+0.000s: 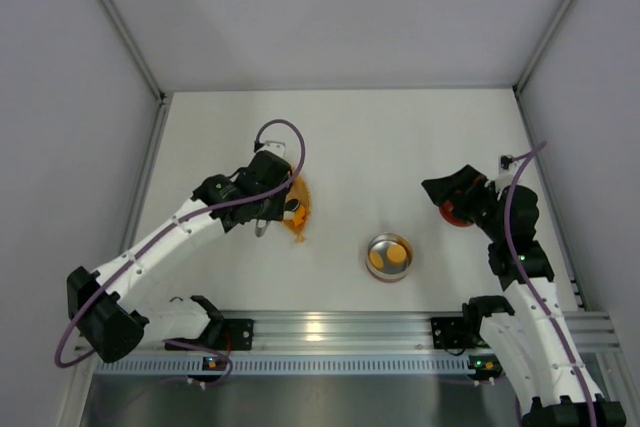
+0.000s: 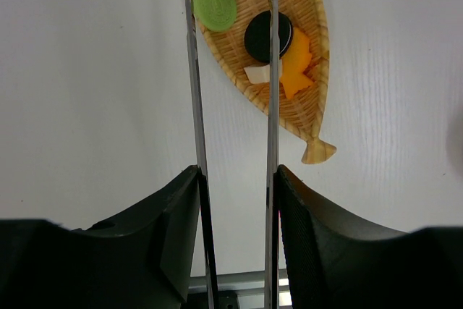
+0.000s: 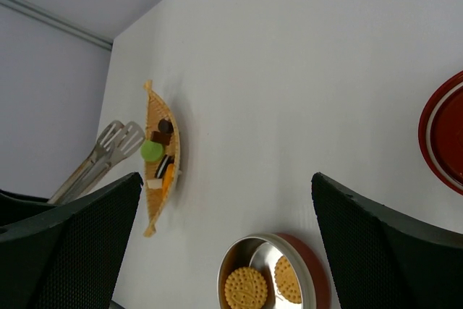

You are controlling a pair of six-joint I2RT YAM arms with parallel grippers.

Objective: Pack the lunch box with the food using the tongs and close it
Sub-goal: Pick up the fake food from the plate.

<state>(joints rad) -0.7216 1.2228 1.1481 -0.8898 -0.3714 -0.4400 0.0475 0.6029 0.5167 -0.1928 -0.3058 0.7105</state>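
Currently: mid-pack, fetching food.
Lunch box: centre-near, two biscuits in; lid off, far right.
R gripper: jaws wide, empty, beside lid.
L gripper: clamps tongs, arms apart over tray w/ food.
Next: lower, pinch one piece.

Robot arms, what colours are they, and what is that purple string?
Both the left arm and right arm have white tube segments with chunky black joints. The string is a thin purple cable looping along each arm. The fingers are broad, black and finely textured.
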